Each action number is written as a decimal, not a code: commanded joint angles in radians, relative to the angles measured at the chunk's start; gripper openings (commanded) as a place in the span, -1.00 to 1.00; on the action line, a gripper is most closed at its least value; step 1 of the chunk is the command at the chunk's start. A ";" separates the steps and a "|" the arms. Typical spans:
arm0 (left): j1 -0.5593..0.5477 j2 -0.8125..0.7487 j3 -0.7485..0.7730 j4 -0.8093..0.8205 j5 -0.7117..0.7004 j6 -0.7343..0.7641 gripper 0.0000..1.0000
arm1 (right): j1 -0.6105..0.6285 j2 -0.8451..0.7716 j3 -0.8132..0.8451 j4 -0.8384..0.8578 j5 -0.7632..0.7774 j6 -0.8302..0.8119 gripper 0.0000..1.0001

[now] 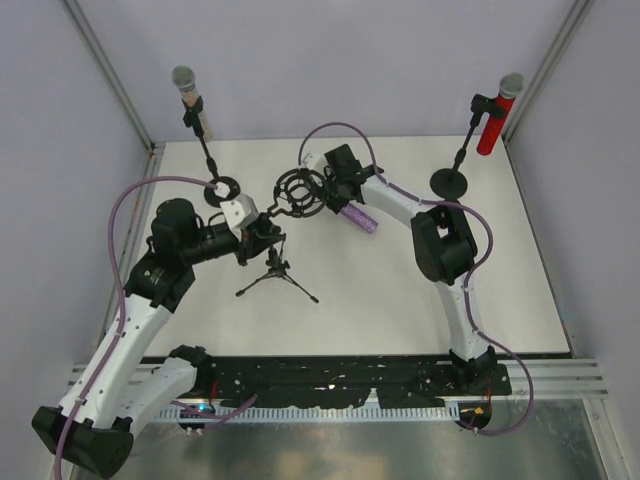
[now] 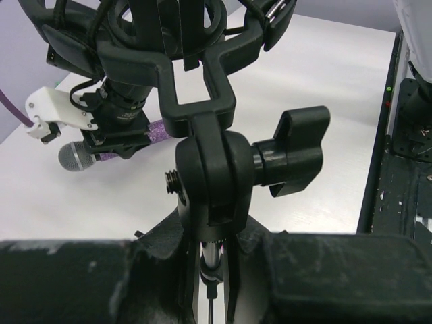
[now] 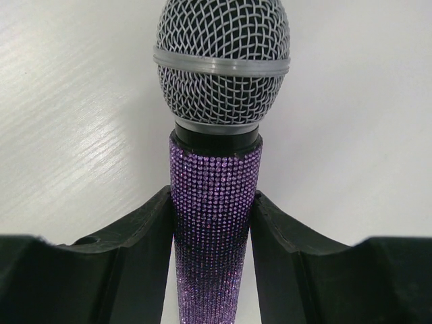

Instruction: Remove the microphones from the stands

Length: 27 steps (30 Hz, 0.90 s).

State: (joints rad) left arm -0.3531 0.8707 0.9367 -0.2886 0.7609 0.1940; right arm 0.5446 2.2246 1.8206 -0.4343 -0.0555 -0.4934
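Right wrist view: the right pincer (image 3: 212,229) is closed on the purple rhinestone microphone (image 3: 216,175), clear of the shock mount (image 2: 196,61), near the bench (image 3: 351,135); the left pincer (image 2: 214,266) clamps the tripod stand (image 1: 277,272), likely steadying it.

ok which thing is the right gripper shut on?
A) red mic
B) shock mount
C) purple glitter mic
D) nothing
C: in the right wrist view the right gripper has its fingers pressed on both sides of the purple glitter mic, which is out of the shock mount; the left gripper clamps the stand.
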 commanded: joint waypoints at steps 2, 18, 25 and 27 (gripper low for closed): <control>0.019 -0.041 -0.012 0.069 0.018 0.002 -1.00 | 0.009 0.021 0.052 0.000 0.026 0.010 -0.60; 0.029 -0.041 -0.041 0.131 0.040 -0.048 -1.00 | 0.018 0.046 0.051 -0.046 0.028 0.006 0.26; 0.034 -0.044 -0.041 0.132 0.048 -0.057 -1.00 | 0.020 0.047 0.052 -0.058 0.011 0.009 0.36; 0.034 -0.042 -0.041 0.132 0.049 -0.059 -1.00 | 0.018 0.049 0.052 -0.057 0.013 0.009 0.38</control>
State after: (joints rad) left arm -0.3252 0.8497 0.8837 -0.2661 0.7715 0.1539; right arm 0.5545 2.2742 1.8275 -0.4919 -0.0360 -0.4904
